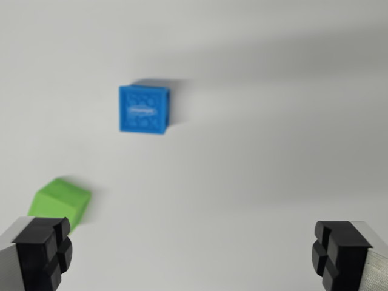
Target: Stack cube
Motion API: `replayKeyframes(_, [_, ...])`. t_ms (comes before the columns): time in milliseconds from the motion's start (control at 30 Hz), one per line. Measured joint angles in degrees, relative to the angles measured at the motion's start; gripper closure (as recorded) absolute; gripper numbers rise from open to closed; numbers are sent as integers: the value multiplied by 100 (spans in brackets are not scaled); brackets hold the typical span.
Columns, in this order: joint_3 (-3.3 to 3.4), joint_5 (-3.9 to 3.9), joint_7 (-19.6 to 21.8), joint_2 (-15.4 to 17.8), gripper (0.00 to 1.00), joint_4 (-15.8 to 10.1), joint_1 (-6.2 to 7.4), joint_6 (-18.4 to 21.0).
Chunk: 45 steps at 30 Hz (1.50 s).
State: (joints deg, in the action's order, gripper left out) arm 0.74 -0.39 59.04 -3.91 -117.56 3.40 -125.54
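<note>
Showing studs, blue cube [143, 109] blurred

I see the green cube [60, 204] blurred, one corner hidden behind a finger pad [42, 251]; both fingers are cut off below.

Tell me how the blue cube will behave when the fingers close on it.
The blue cube looks like a rigid block, so it probably will not deform. Its flat sides should let it sit stable rather than roll. The moulded studs and smooth-looking faces suggest light plastic, possibly a bit slippery. The open gripper looks wide enough to span it.
</note>
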Motion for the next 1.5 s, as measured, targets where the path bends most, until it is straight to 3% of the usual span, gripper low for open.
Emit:
replayKeyframes(967, [-210, -74, 1541, -108, 0, -755, 501, -719])
replayKeyframes(1500, [-337, -112, 2643, -395, 0, -1072, 892, -1213])
